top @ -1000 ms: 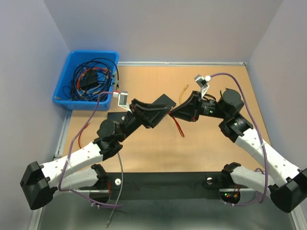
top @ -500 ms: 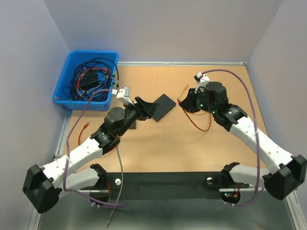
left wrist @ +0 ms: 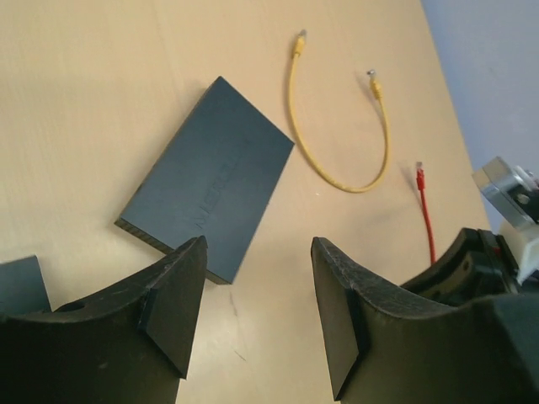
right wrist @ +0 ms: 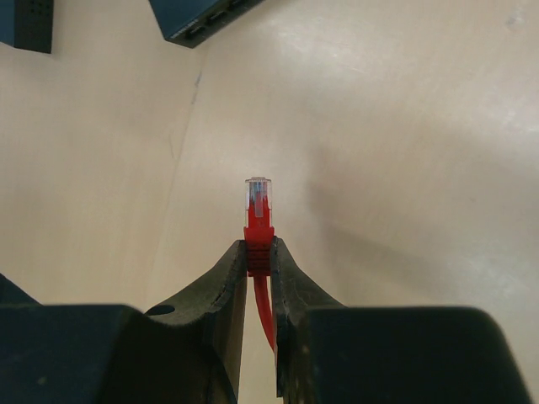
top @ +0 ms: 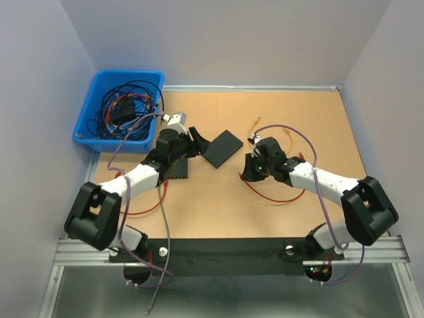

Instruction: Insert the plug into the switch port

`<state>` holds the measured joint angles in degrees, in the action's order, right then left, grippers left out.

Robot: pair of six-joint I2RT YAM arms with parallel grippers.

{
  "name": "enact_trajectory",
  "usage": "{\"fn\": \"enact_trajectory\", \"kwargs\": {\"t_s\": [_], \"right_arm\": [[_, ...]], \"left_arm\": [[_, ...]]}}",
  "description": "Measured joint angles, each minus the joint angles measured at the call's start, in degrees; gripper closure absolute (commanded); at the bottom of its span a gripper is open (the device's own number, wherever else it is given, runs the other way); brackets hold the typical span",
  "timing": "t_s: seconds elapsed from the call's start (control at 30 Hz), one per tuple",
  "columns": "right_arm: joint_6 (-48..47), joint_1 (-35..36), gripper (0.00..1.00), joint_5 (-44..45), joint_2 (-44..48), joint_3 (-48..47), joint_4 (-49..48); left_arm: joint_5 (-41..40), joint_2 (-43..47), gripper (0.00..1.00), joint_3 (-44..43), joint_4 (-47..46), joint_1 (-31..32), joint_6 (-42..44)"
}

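Note:
The switch [top: 222, 147] is a flat dark box lying on the table; it also shows in the left wrist view [left wrist: 210, 178] and, with its ports, at the top of the right wrist view [right wrist: 202, 15]. My left gripper [top: 194, 140] [left wrist: 257, 316] is open and empty, just left of the switch. My right gripper [top: 246, 171] [right wrist: 259, 250] is shut on the red plug [right wrist: 258, 206], which points toward the switch from a short way off. The red cable [top: 273, 197] trails behind it on the table.
A second black box [top: 175, 171] lies near my left arm. A yellow cable [left wrist: 341, 135] lies beyond the switch. A blue bin [top: 99, 86] of cables stands at the far left. Another red cable end [left wrist: 420, 175] lies right of the yellow one.
The switch has stayed lying on the table, and the left gripper has drawn back, open. My right gripper has come down low with the red plug.

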<state>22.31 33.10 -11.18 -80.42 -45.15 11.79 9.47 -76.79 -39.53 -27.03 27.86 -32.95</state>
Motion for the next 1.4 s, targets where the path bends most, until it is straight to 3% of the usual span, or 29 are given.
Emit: {"fn": "enact_trajectory", "kwargs": {"t_s": [0.27, 0.7, 1.4], "right_arm": [[1.0, 2.1, 1.0, -1.4, -7.3, 1.0, -9.9], [-0.3, 3.0, 0.99, -0.8, -16.5, -3.1, -16.8], [-1.5, 3.0, 0.99, 1.4, -21.9, -8.8, -18.6]], "left_arm": [[6.0, -17.3, 0.37, -6.9, -4.7, -2.9, 4.8], [12.9, -31.3, 0.39, -12.7, -12.2, -4.7, 8.6], [18.6, -37.2, 0.41, -13.4, -17.4, -6.6, 10.2]]}}
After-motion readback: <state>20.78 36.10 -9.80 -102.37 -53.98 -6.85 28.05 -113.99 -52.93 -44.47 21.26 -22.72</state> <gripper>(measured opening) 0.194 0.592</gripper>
